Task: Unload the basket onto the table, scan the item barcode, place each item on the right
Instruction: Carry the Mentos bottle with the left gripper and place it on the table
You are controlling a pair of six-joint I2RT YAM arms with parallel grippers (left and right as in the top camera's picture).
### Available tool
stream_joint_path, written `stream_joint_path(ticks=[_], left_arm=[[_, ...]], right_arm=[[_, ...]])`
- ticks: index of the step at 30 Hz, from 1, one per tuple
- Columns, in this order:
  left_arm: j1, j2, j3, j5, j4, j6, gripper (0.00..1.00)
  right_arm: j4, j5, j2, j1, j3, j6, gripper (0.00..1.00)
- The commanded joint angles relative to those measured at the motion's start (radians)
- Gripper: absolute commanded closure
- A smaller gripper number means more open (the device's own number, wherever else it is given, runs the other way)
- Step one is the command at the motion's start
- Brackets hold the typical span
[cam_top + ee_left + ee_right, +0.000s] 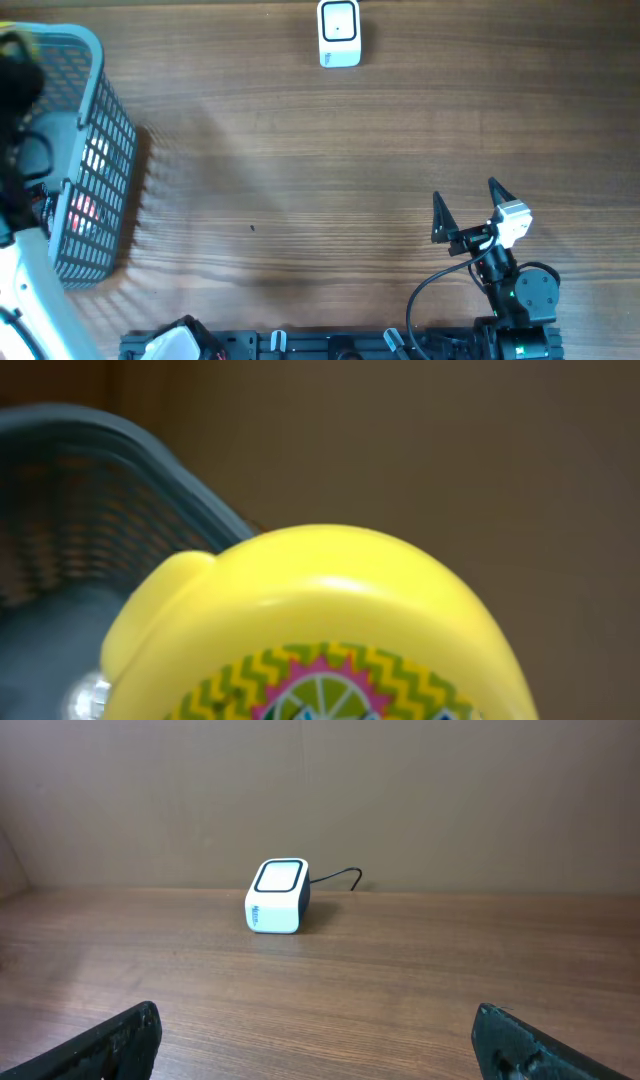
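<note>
The wooden worktop (300,180) is taken up at its left edge by a grey mesh basket (95,160), and the yellow item (320,610) is seen in the left wrist view close before the lens, just over the basket's rim. From its rounded, glossy moulded top and printed citrus label it is judged to be a rigid plastic container, fairly light, not fragile, but smooth enough to slip. A hold across the broad sides below the domed top is therefore advised, with the barcode face left uncovered; where the barcode sits cannot be told. The left arm (20,290) is reached in over the basket from the left edge, its wrist pointed towards the item. The item is most likely clamped in its hand. The right hand (465,190) is held low near the front right, fingers spread wide apart and empty, aimed at the white scanner (339,33) standing well apart at the far edge
</note>
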Motion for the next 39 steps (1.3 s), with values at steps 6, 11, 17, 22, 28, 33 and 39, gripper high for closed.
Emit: stream_joint_path(ticks=[6, 11, 17, 22, 28, 33, 39], left_arm=[[-0.391, 0.068, 0.003, 0.005, -0.003, -0.005, 0.53], [-0.571, 0.177, 0.003, -0.100, -0.023, -0.005, 0.52], [-0.745, 0.374, 0.003, -0.108, -0.035, -0.005, 0.52], [-0.864, 0.548, 0.003, -0.200, -0.034, -0.092, 0.54], [-0.961, 0.655, 0.003, -0.358, -0.053, -0.266, 0.55], [-1.026, 0.672, 0.003, -0.543, -0.092, -0.541, 0.53], [-1.088, 0.675, -0.036, -0.712, -0.094, -0.845, 0.52]], right_arm=[[0.005, 0.010, -0.006, 0.006, -0.001, 0.017, 0.00], [0.005, 0.010, -0.006, 0.006, -0.001, 0.017, 0.00], [0.005, 0.010, -0.006, 0.006, -0.001, 0.017, 0.00], [0.005, 0.010, -0.006, 0.006, -0.001, 0.017, 0.00], [0.005, 0.010, -0.006, 0.006, -0.001, 0.017, 0.00], [0.005, 0.010, -0.006, 0.006, -0.001, 0.017, 0.00], [0.005, 0.010, -0.006, 0.006, -0.001, 0.017, 0.00]])
